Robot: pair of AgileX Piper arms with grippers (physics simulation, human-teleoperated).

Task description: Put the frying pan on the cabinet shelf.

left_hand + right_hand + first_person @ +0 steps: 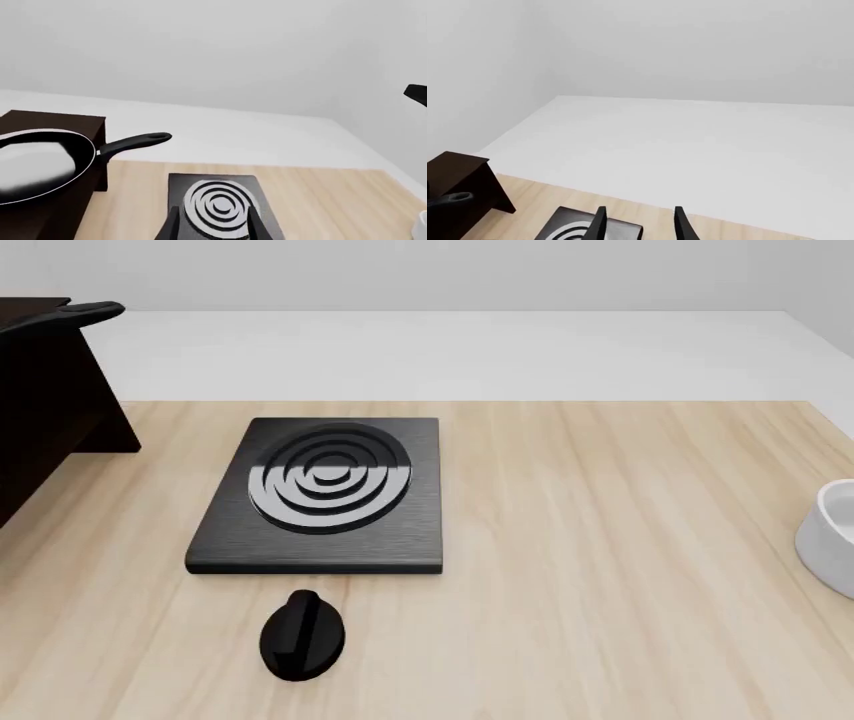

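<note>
Item: frying pan (37, 165), black with a glossy pale-reflecting inside, resting on top of the dark brown cabinet (63, 122) at the table's far left edge; its long handle (133, 142) sticks out past the cabinet's edge over the table (601, 540), loop end outermost. In the front view only the handle tip (74, 313) shows above the cabinet (47, 390). Item: square black stove plate (320, 498) with silver concentric rings, left of the table's centre, flat on the wood. Item: small black oval knob (303, 635), just in front of the plate toward the near edge, apart from it. Item: white rounded vessel (834, 535), cut off at the table's right edge. Left claw (213, 227): fingers spread, holding nothing, back from the stove plate. Right claw (639, 225): fingers likewise parted and empty.
</note>
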